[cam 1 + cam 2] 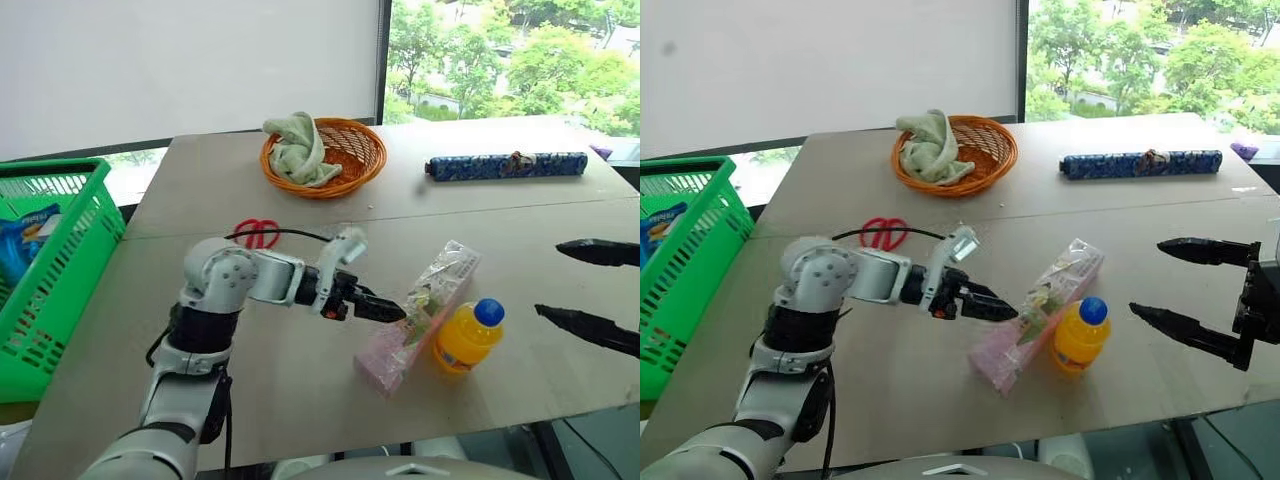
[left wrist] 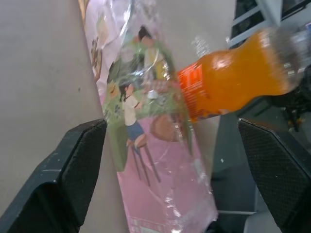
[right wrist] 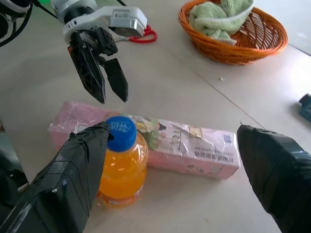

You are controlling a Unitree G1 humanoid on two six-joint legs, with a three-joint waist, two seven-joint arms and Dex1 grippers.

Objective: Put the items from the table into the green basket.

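Note:
The pink clear-wrapped snack packet (image 1: pixel 420 315) lies on the table (image 1: pixel 300 400) with the orange bottle (image 1: pixel 467 338), blue-capped, standing against its right side. My left gripper (image 1: pixel 395 312) is open, its tips right at the packet's left edge; in the left wrist view the packet (image 2: pixel 146 145) lies between its fingers (image 2: pixel 77 165). The right gripper (image 1: pixel 1146 278) hangs open to the right of the bottle, apart from it. Red-handled scissors (image 1: pixel 257 233) lie behind my left arm. The green basket (image 1: pixel 60 270) stands off the table's left edge.
A round orange wicker basket (image 1: pixel 325 155) with a green cloth sits at the back of the table. A long blue patterned roll (image 1: pixel 507 165) lies at the back right. A blue packet (image 1: pixel 25 235) lies in the green basket. The table's front edge runs just below the bottle.

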